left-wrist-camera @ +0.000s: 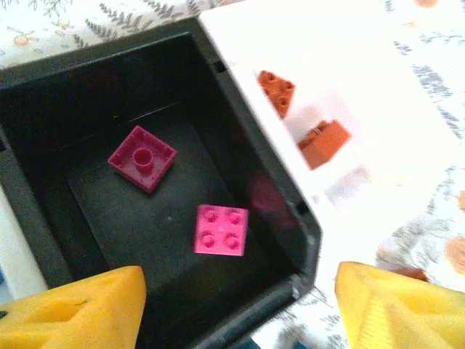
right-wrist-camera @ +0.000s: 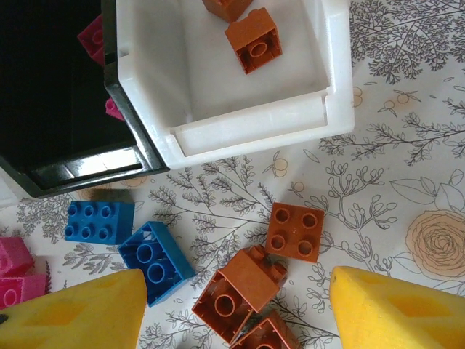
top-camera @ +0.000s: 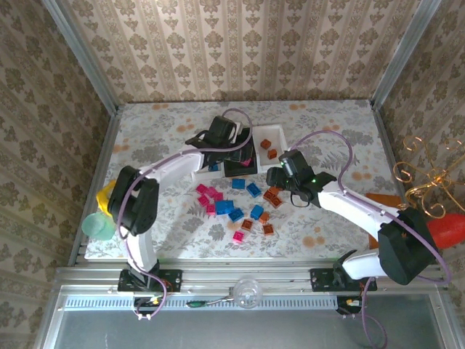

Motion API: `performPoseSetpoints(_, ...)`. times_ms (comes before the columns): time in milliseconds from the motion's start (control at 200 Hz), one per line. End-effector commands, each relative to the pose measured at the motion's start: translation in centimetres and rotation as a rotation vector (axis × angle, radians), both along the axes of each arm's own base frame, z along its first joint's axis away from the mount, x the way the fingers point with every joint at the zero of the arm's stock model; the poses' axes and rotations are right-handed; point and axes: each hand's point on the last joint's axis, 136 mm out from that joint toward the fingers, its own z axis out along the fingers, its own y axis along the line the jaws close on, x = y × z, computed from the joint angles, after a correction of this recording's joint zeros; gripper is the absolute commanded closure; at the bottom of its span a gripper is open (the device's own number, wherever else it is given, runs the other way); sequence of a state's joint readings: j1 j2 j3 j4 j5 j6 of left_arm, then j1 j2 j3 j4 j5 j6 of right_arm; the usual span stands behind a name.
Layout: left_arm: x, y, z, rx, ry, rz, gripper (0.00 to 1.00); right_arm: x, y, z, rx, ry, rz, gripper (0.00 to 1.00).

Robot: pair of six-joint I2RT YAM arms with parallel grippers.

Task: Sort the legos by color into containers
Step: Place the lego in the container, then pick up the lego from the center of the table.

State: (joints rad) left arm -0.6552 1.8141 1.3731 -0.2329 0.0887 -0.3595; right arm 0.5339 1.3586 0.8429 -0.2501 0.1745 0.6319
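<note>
Now | top: left gripper (top-camera: pixel 232 149) over the three joined rectangular plastic trays (top-camera: pixel 270 128) | left wrist: fingers (left-wrist-camera: pixel 73 313) apart, empty; pink square bricks (left-wrist-camera: pixel 221 230) lie in black tray (left-wrist-camera: pixel 109 218) | right wrist: right gripper (right-wrist-camera: pixel 236 313) open above orange-brown bricks (right-wrist-camera: pixel 294 231); next, likely grasp one

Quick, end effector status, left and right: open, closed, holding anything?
Left end effector: open, empty, above the black rectangular plastic tray.
Right end effector: open, empty, over loose orange-brown plastic bricks.
</note>
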Motion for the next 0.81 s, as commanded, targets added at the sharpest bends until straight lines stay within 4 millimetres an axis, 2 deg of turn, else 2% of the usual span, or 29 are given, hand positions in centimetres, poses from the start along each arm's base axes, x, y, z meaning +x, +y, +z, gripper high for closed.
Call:
performPoseSetpoints(0, -2.4, 0.5, 5.2, -0.113, -0.073, -0.016, 0.26, -0.4, 0.2, -0.1, 0.020, 0.009, 0.009, 0.31)
performPoseSetpoints(125, -6.5, 2.9, 4.7, -0.136, -0.058, 0.006, 0.23, -0.5, 0.6, -0.3, 0.023, 0.013, 0.026, 0.31)
performPoseSetpoints(135, -6.9, 3.2, 4.0, -0.127, -0.046, 0.010, 0.23, -0.6, 0.6, -0.4, 0.022, 0.014, 0.028, 0.31)
performPoseSetpoints(215, -9.8, 5.2, 2.8, -0.119, -0.028, 0.033, 0.21, -0.6, 0.7, -0.6, 0.019, 0.019, 0.029, 0.31)
performPoseSetpoints(360, -14.7, 8.8, -0.6, -0.090, 0.038, 0.082, 0.21, -0.7, 1.0, -1.1, 0.019, 0.029, 0.030, 0.31)
performPoseSetpoints(520, -19.3, 11.5, -4.6, -0.042, 0.129, 0.112, 0.25, -0.6, 1.2, -1.3, 0.020, 0.032, 0.029, 0.31)
performPoseSetpoints(645, -21.1, 12.7, -7.6, -0.005, 0.196, 0.129, 0.33, -0.5, 1.3, -1.1, 0.027, 0.027, 0.026, 0.31)
performPoseSetpoints(655, -21.2, 12.7, -7.8, -0.003, 0.201, 0.128, 0.33, -0.5, 1.3, -1.6, 0.021, 0.038, 0.026, 0.31)
performPoseSetpoints(800, -21.0, 12.8, -9.6, 0.047, 0.210, 0.126, 0.38, -0.6, 1.5, -1.9, 0.016, 0.048, 0.027, 0.31)
